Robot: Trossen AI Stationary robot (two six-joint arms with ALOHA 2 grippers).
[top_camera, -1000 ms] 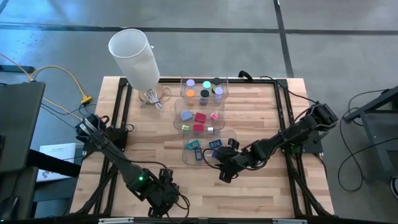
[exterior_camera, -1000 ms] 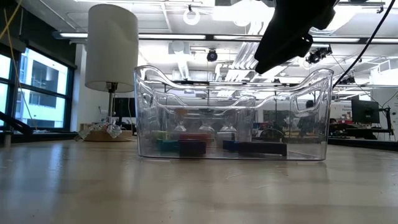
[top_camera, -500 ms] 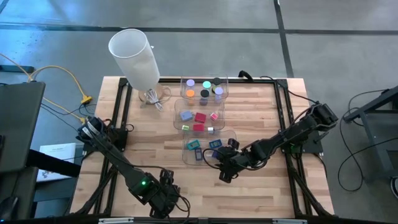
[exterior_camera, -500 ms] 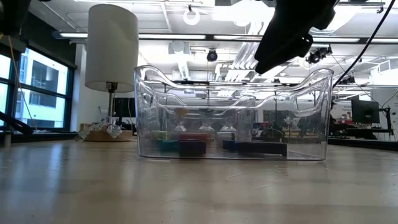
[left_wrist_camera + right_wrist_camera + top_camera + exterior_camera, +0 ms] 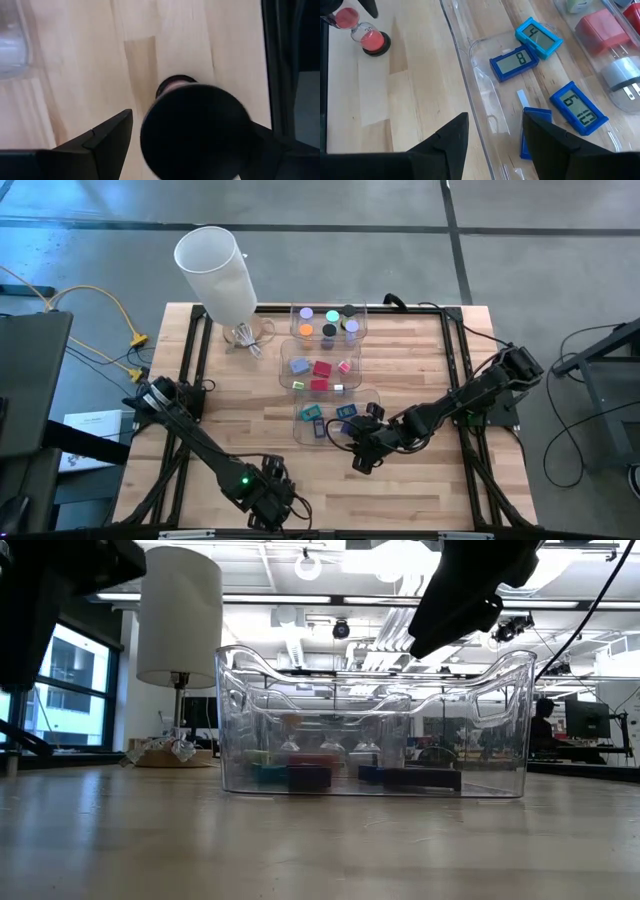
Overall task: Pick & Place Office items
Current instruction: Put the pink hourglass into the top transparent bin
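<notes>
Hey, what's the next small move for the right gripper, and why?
Probably hold the right gripper still over the near bin: its jaws stand open and empty, and the blue display blocks already lie inside it.

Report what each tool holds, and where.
Left tool straddles the pink sand timer at its black cap; grip unconfirmed. Right tool holds nothing, open over the clear plastic bin.
</notes>
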